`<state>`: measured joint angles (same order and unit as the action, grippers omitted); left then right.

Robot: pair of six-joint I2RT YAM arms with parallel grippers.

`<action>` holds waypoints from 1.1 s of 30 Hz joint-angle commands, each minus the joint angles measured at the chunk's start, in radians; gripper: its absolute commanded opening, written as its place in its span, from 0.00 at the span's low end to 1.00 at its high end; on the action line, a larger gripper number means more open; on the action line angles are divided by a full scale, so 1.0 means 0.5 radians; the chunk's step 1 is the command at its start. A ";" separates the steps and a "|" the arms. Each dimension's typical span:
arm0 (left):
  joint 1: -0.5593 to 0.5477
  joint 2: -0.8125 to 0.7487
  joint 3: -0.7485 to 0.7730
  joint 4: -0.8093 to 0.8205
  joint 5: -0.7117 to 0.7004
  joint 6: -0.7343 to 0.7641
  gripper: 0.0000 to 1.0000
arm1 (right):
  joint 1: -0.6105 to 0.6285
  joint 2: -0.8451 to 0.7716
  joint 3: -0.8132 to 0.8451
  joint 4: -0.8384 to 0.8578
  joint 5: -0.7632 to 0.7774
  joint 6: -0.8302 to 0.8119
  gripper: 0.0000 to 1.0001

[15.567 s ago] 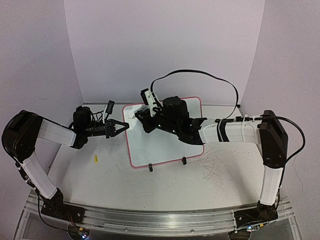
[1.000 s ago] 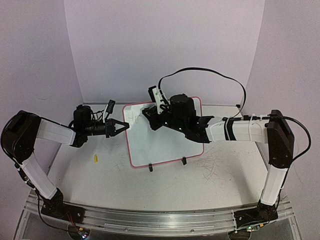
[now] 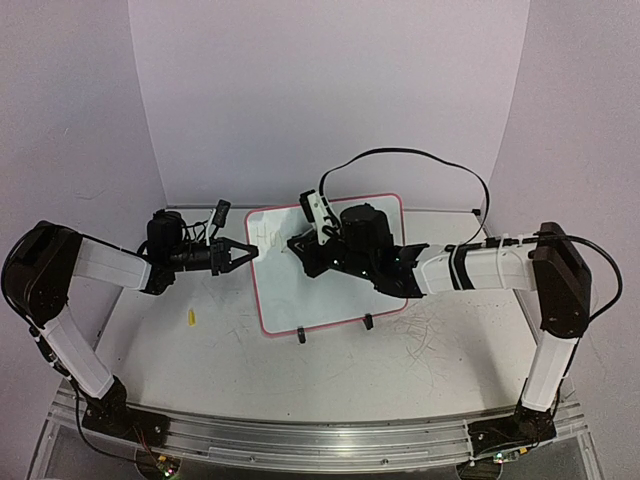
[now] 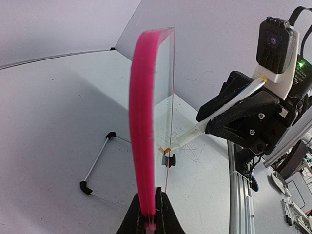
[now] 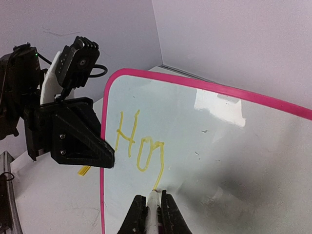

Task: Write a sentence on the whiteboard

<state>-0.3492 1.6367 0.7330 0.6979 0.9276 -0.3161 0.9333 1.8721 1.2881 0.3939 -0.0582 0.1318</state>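
Observation:
The whiteboard [image 3: 300, 300], white with a thin pink frame, stands tilted on the table. My left gripper [image 3: 248, 250] is shut on its left edge; in the left wrist view the pink frame [image 4: 144, 122] runs up from between the black jaws of the left gripper [image 4: 148, 214]. My right gripper [image 5: 154, 197] is shut on a white marker [image 5: 152, 219] whose yellow tip touches the board. The sentence [image 5: 139, 144] reads "Ho" plus one long downstroke in yellow. From the left wrist view the marker [image 4: 219, 114] slants down to the board face.
A small yellow cap [image 3: 190, 318] lies on the table left of the board. Grey scratch marks [image 3: 420, 335] cover the tabletop at the right. Two black clip feet [image 3: 301, 336] hold the board's near edge. A white rod stand [image 4: 95, 163] lies behind the board.
Since the earliest frame yellow letters have appeared at the board's upper left. Over the last second my right gripper has slid slightly down the board with the marker. The left arm has not moved.

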 commanded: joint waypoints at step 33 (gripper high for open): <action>-0.007 -0.059 0.071 -0.002 -0.080 0.140 0.00 | -0.061 -0.002 0.256 0.053 -0.110 -0.013 0.00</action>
<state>-0.3508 1.6337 0.7330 0.6983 0.9314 -0.3134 0.8993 1.8537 1.3690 0.3954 -0.1203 0.1318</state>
